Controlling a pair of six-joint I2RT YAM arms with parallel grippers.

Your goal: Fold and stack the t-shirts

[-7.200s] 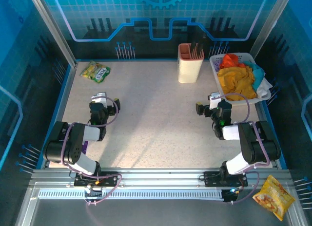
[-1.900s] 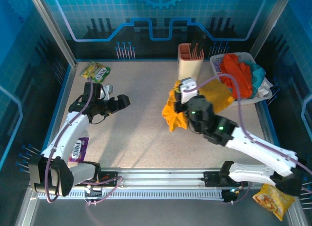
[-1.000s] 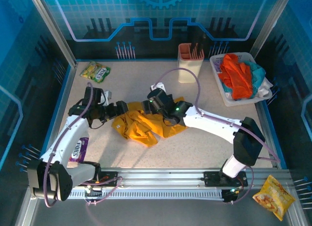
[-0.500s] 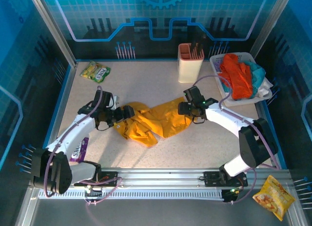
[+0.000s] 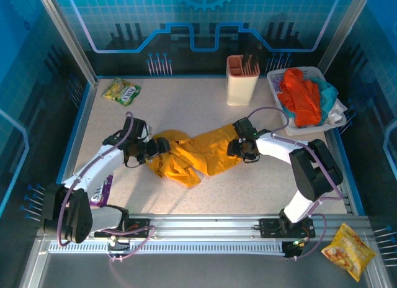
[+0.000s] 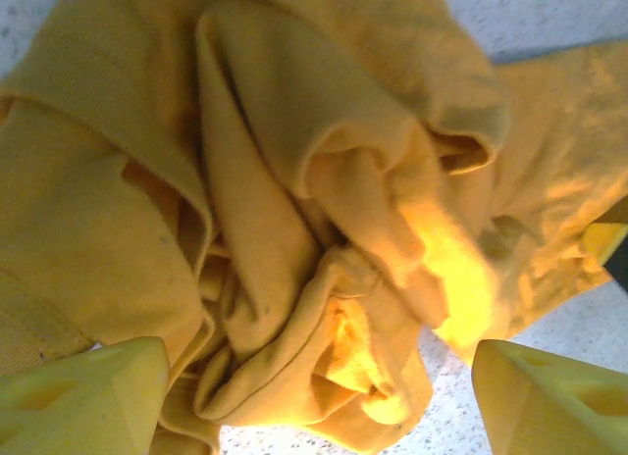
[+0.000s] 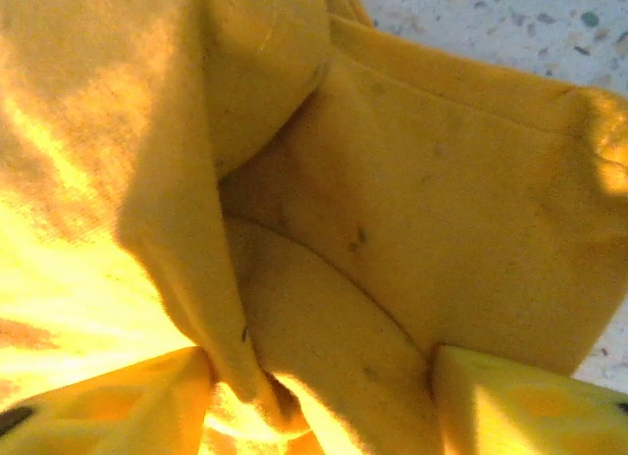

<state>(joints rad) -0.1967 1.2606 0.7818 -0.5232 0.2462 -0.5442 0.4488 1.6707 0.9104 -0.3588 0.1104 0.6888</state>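
Note:
A mustard-yellow t-shirt (image 5: 198, 154) lies crumpled across the middle of the table. My left gripper (image 5: 159, 148) is at its left end. In the left wrist view, that gripper (image 6: 314, 401) is open, its fingers (image 6: 83, 396) wide apart over bunched folds of the yellow t-shirt (image 6: 324, 229). My right gripper (image 5: 239, 149) is low on the shirt's right end. The right wrist view shows this gripper (image 7: 322, 401) open with a thick fold of the t-shirt (image 7: 412, 210) filling the gap between its fingers (image 7: 530, 406). Orange-red (image 5: 299, 99), teal (image 5: 325, 90) and whitish (image 5: 335, 109) shirts are piled in the basket.
The white basket (image 5: 277, 114) stands at the back right, with a beige holder (image 5: 240, 82) next to it. A green-yellow snack packet (image 5: 121, 90) lies at the back left. A purple packet (image 5: 99, 189) lies under the left arm. An orange snack bag (image 5: 347, 251) lies off the table, front right.
The right gripper carried the yellow shirt from the basket to the table's middle, let go, and moved to its right end. The left gripper closed in on its left end.

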